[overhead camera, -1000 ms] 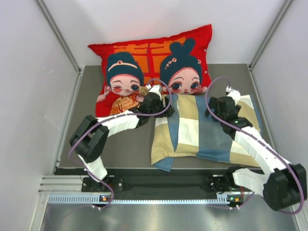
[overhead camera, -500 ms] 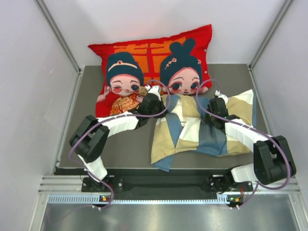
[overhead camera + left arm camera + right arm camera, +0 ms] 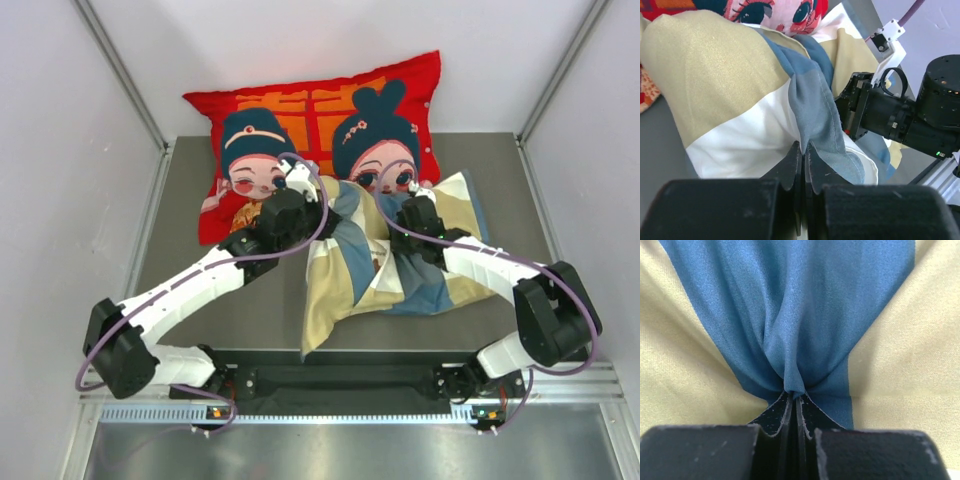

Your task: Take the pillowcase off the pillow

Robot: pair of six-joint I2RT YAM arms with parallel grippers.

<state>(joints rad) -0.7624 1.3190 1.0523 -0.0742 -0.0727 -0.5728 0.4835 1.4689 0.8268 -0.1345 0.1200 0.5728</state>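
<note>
The pillowcase [image 3: 365,265], checked in blue, tan and cream, lies bunched and humped in the middle of the table. My left gripper [image 3: 322,205] sits at its upper left edge. In the left wrist view it [image 3: 802,147] is shut on a fold of the blue hem [image 3: 815,105]. My right gripper [image 3: 408,228] presses on the cover's upper middle; in the right wrist view it [image 3: 793,395] is shut on a pinch of a blue stripe [image 3: 790,315]. The pillow is hidden inside the pillowcase.
A large red cushion [image 3: 310,105] with two cartoon figures leans at the back, touching the cover's far edge. The grey table [image 3: 180,210] is boxed in by white walls on the left, right and back. The right arm [image 3: 905,117] is close beside the left gripper.
Both grippers have shut on the pillowcase. The right arm swung left toward the middle and the left arm stretched out, so the flat cover has bunched up and narrowed.
</note>
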